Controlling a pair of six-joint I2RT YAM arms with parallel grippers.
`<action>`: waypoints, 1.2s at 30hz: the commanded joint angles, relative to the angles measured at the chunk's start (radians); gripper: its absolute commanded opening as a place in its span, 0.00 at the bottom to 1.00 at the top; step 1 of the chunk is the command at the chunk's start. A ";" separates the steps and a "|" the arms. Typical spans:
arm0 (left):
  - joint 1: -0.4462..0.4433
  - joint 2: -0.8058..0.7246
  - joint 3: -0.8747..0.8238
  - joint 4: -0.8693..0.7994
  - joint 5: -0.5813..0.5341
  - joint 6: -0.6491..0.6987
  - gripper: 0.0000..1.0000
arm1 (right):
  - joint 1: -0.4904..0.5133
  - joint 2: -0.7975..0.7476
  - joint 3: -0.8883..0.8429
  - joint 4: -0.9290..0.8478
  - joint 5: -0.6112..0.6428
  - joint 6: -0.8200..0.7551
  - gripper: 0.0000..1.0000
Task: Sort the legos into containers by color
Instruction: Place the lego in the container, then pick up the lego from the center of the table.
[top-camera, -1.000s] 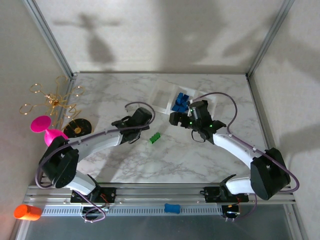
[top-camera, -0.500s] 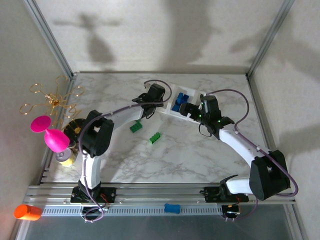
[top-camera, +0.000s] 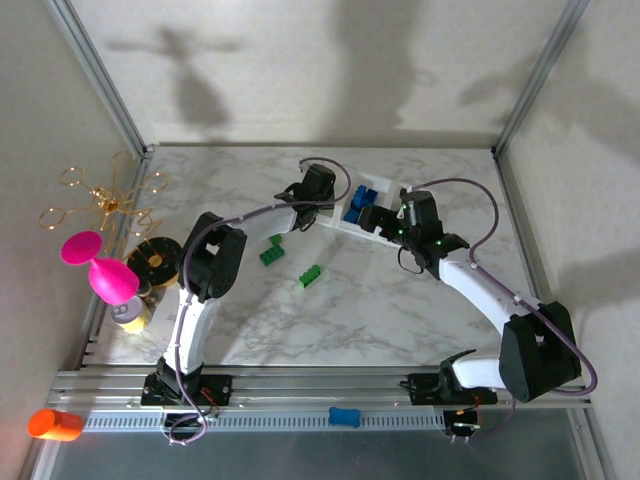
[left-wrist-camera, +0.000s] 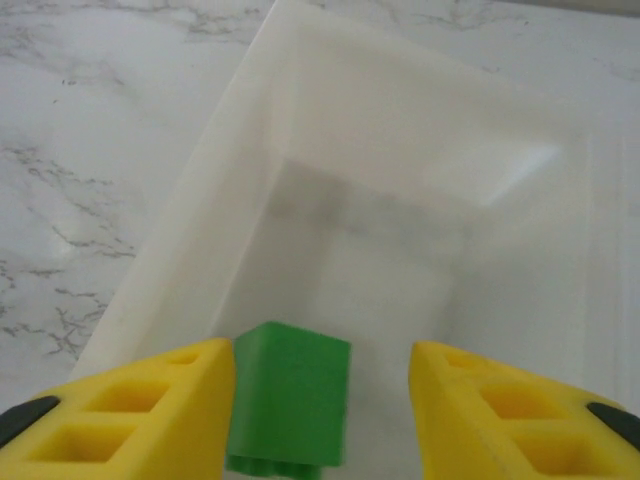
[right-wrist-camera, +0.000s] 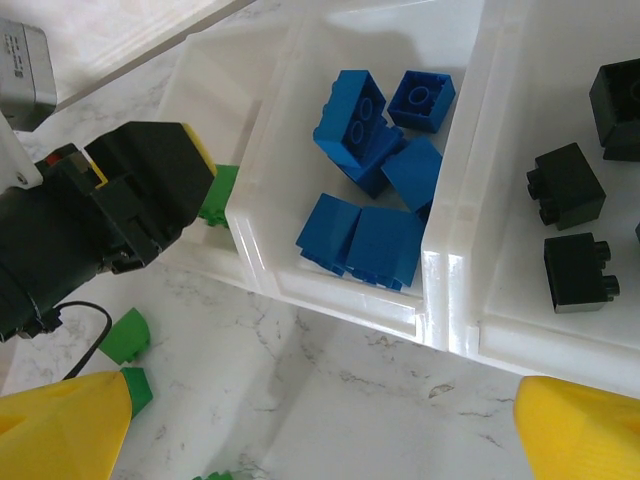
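Note:
My left gripper (left-wrist-camera: 320, 385) hangs over the leftmost of the white containers (left-wrist-camera: 230, 180). Its jaws stand apart. A green lego (left-wrist-camera: 290, 400) leans on the left finger (left-wrist-camera: 150, 410), with a gap to the right one. The overhead view shows that gripper (top-camera: 318, 188) at the tray's left end (top-camera: 335, 222). Blue legos (right-wrist-camera: 370, 140) fill the middle bin and black legos (right-wrist-camera: 565, 185) lie in the right one. My right gripper (right-wrist-camera: 320, 430) is open above the marble just in front of the tray, nothing between its fingers. More green legos (top-camera: 270, 255) (top-camera: 311, 275) lie on the table.
A pink goblet (top-camera: 95, 265), a gold wire stand (top-camera: 105, 200), a black disc (top-camera: 155, 255) and a small can (top-camera: 130, 312) crowd the table's left side. An orange cylinder (top-camera: 55, 424) and a blue oblong piece (top-camera: 343, 416) lie by the front rail.
My left arm has swung from the table's middle up to the leftmost bin, and its jaws have parted around the green lego. The right gripper has shifted slightly right.

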 joint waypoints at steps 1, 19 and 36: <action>0.001 -0.020 0.025 -0.001 0.005 0.025 0.51 | -0.005 -0.020 0.031 -0.001 -0.004 -0.024 0.99; -0.090 -0.518 -0.484 -0.048 0.152 0.005 0.53 | 0.014 -0.108 -0.088 0.003 -0.206 -0.148 0.99; -0.165 -0.652 -0.758 -0.124 0.238 0.006 0.63 | 0.068 -0.154 -0.254 0.057 -0.231 -0.106 0.99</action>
